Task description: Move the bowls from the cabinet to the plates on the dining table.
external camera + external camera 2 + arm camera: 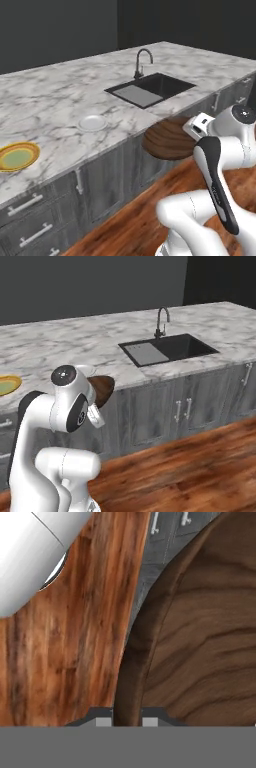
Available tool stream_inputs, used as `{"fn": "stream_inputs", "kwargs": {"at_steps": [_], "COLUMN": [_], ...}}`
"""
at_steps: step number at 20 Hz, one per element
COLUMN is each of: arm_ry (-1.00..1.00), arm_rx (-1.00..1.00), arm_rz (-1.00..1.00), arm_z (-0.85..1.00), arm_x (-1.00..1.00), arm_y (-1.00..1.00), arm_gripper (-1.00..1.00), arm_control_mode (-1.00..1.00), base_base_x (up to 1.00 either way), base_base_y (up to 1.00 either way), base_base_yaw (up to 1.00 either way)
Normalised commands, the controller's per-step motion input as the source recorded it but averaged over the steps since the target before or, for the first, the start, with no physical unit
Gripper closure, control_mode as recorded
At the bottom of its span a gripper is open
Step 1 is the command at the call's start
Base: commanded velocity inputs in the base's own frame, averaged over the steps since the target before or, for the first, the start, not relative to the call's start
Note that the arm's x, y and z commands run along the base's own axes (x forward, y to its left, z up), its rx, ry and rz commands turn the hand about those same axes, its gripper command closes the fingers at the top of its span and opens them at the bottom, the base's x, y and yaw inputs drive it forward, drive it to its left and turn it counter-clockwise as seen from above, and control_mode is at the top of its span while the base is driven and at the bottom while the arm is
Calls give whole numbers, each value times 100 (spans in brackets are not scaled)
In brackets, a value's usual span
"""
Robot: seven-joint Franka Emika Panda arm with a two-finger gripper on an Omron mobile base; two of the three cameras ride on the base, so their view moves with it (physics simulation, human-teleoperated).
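Observation:
My gripper is shut on the rim of the dark brown wooden bowl; the rim runs between the two fingertips. In the left base view the bowl hangs tilted in front of the dining table's near edge, below its marble top. The right base view shows the bowl partly behind my arm. On the table lie a pale plate and, further left, a yellow plate; the yellow plate is at the left edge in the right base view. The cabinet is out of view.
A black sink with a dark faucet is set into the marble top right of the plates. Grey drawers and doors with silver handles line the base. The wooden floor lies below.

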Motion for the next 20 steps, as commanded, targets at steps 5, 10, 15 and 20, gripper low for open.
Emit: {"fn": "stream_inputs", "kwargs": {"at_steps": [5, 10, 15, 20], "arm_ry": [0, 0, 0, 0], "arm_rx": [0, 0, 0, 0], "arm_rz": [0, 0, 0, 0], "arm_z": [0, 0, 0, 0], "arm_x": [0, 0, 0, 0], "arm_y": [0, 0, 0, 0], "arm_gripper": [100, 100, 100, 100], "arm_control_mode": [100, 100, 100, 100], "base_base_x": [79, 70, 64, 54], "base_base_y": [-37, -7, 0, -1], "base_base_yaw": [21, 10, 30, 41]}}
